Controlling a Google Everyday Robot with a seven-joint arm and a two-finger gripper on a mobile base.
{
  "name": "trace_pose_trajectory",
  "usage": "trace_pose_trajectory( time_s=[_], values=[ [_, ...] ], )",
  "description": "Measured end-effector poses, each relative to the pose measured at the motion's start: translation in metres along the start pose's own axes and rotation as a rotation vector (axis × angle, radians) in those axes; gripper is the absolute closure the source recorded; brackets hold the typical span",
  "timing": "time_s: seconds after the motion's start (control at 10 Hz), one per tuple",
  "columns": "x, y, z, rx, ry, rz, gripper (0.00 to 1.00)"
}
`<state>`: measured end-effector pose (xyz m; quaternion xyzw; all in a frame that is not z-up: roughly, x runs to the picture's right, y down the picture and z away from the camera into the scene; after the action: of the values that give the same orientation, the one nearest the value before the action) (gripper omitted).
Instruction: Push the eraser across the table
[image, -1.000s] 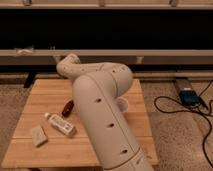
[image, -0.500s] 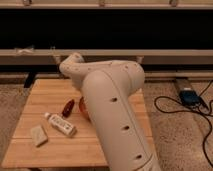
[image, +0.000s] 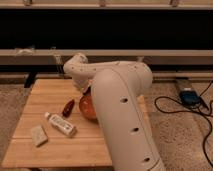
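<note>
- We are seeing the white arm (image: 120, 100) covering most of the gripper; its tips are just above the orange bowl, but its grasp we cannot tell.
- Left of the arm, an orange bowl (image: 86, 106), white labelled tube (image: 61, 124) and pale beige block (image: 38, 135) are lying on the light wooden plank table (image: 45, 95).

Light plank table (image: 45, 95) — eraser in view; tool mostly out of sight behind the arm.

Your robot's arm (image: 120, 105) shows smooth, off-white rounded casings, with small dark round holes spaced along the large link. The gripper sits mostly hidden behind that link, over the table (image: 50, 145).
</note>
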<state>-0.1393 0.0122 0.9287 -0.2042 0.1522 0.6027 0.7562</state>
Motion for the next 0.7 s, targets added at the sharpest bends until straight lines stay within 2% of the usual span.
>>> trace_pose_trajectory(
  time_s=[0.4,0.6,0.7],
  values=[
    [-0.0003,0.0013,0.0000,0.000,-0.001,-0.003,0.24],
    [-0.0022,0.0021,-0.0006,-0.005,-0.003,-0.007,0.20],
    [-0.0051,0.0053,-0.0033,-0.042,-0.003,-0.009,0.20]
  ],
)
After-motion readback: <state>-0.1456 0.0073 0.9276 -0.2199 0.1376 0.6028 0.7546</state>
